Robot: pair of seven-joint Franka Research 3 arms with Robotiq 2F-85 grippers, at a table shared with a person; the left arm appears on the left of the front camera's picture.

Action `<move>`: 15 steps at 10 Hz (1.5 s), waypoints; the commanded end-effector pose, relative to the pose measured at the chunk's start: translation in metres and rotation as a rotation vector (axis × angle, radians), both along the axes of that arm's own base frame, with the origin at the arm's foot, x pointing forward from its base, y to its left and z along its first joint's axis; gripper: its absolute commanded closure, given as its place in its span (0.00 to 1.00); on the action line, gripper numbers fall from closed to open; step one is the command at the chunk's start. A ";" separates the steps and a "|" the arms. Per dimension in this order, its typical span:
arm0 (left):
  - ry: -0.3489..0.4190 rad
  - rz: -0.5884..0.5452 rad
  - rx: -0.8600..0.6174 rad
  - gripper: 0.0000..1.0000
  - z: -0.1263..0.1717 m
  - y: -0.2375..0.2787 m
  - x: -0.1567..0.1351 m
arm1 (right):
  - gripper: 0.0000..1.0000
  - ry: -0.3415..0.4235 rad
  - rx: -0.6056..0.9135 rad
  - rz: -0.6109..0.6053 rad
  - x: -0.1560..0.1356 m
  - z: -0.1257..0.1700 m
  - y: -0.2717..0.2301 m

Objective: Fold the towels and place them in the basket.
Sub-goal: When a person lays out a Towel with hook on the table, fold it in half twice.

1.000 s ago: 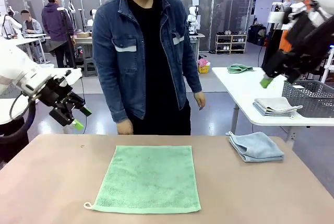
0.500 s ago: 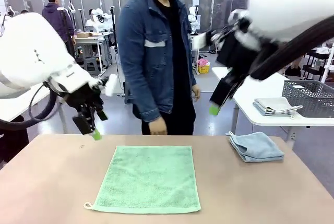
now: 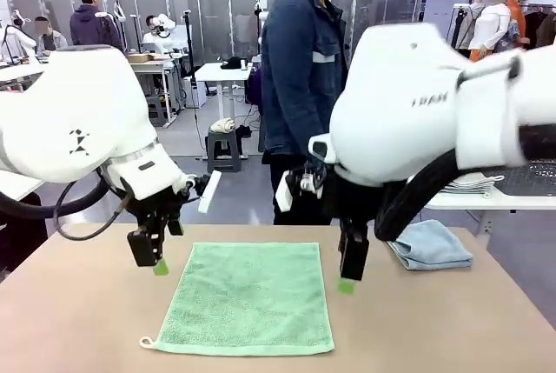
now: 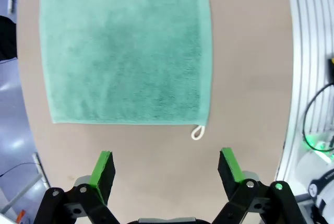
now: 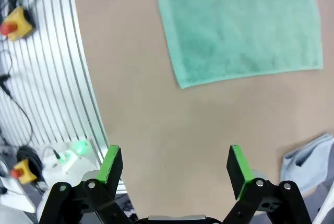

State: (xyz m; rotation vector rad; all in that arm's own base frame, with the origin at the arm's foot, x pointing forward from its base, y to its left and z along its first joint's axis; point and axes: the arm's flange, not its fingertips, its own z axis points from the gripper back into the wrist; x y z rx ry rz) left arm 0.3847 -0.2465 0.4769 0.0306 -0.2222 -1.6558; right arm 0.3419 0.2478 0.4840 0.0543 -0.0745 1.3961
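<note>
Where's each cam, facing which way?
Front: fixed on the robot's side, looks across the table at the person; left arm and right arm show.
Left wrist: looks down on the green towel; its open left fingers at bottom.
Right wrist: looks down on the table; open right fingers, blue-grey towel at edge.
Shared: all three show the green towel.

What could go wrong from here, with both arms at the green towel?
Both arms' jaws hang open over table, just off the side edges of the green towel; closing there may catch nothing, or bunch one edge.
The folded blue-grey towel lies near the right arm; a sweep could drag it.
The corner loop could catch in the left jaws.
</note>
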 end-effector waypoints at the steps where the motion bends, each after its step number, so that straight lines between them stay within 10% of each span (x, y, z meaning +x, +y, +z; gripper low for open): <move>1: 0.021 0.023 0.032 0.00 -0.008 0.008 -0.020 | 0.00 -0.017 -0.039 0.109 0.002 -0.023 -0.001; 15: 0.100 -0.006 0.028 0.00 -0.061 0.017 -0.038 | 0.00 -0.056 -0.037 0.125 -0.009 -0.077 0.009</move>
